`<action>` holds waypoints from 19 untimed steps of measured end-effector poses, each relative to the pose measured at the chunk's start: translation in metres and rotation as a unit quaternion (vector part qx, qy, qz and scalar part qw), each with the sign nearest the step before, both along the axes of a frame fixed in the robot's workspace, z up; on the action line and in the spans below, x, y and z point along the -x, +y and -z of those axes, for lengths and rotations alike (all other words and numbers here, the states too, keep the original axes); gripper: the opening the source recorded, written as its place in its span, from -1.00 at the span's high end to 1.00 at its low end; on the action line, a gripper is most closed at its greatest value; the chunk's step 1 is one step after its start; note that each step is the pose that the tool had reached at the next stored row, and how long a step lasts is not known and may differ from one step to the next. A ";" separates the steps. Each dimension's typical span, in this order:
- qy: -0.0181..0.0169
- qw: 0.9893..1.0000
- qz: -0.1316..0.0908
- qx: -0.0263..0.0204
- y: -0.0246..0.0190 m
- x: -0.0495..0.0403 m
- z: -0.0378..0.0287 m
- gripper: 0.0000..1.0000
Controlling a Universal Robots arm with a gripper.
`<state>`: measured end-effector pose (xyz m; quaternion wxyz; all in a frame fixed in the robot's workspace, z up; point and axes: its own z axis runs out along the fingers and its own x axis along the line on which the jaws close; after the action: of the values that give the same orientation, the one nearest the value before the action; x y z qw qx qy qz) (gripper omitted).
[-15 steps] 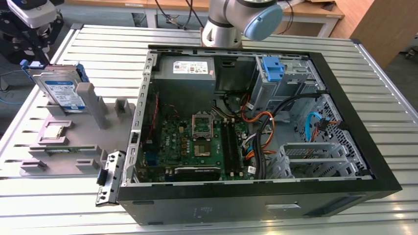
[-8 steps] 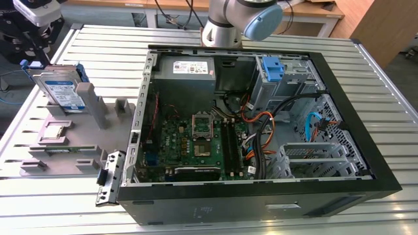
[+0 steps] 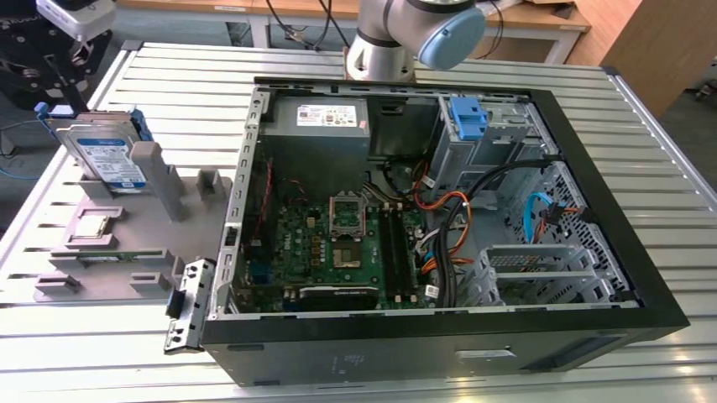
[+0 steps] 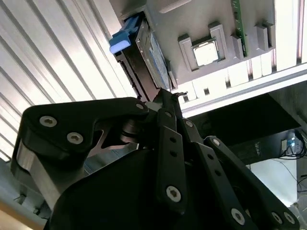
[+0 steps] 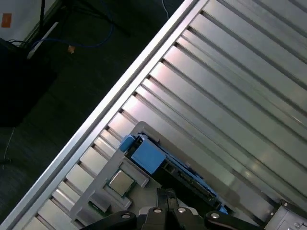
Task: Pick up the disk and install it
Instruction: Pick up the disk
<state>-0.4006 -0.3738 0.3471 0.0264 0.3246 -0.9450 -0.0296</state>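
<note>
So the disk (image 3: 107, 159) isn't installed yet. It's standing on edge in a slot of the grey holder (image 3: 168, 180), on the counter (image 3: 168, 67) at the exterior view's left. You can see the silver drive with the blue-and-white label facing out, and the bright blue carrier wrapped round its edges. In the second wrist view the disk (image 4: 153, 52) shows edge-on with the blue tab of its carrier sticking out at one end. In the first wrist view, the blue end is the easiest bit of the disk (image 5: 146, 155) to spot.

The tool (image 4: 167, 96) hangs close above the disk, at the top left corner of the exterior view. Its fingertips look pinched together in both wrist views and there's nothing between them, so it's empty. I can't see it touching the disk or the holder — it looks just clear of both.

Other stuff: a small square chip (image 3: 92, 225) lies flat in its own recess of the same holder, nearer the camera than the disk. The open PC case (image 3: 627, 277) lies on its side just beside the holder and takes up the middle of the counter, with the motherboard and cables exposed. A bare blue bracket (image 3: 471, 117) sits in the far corner of the case. The arm (image 3: 392, 38) rises from behind the case.
</note>
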 end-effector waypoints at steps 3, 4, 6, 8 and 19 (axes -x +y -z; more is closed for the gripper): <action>0.000 1.000 -0.025 0.000 0.0000 -0.0006 0.0001 0.79; 0.000 1.000 -0.031 0.000 0.0000 -0.0008 0.0002 0.79; 0.000 0.999 -0.043 0.000 0.0000 -0.0010 0.0003 0.79; 0.000 0.998 -0.056 0.000 0.0000 -0.0012 0.0004 0.79; 0.000 0.991 -0.130 0.000 0.0000 -0.0019 0.0010 0.79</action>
<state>-0.3988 -0.3738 0.3461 0.0301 0.4449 -0.8947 -0.0260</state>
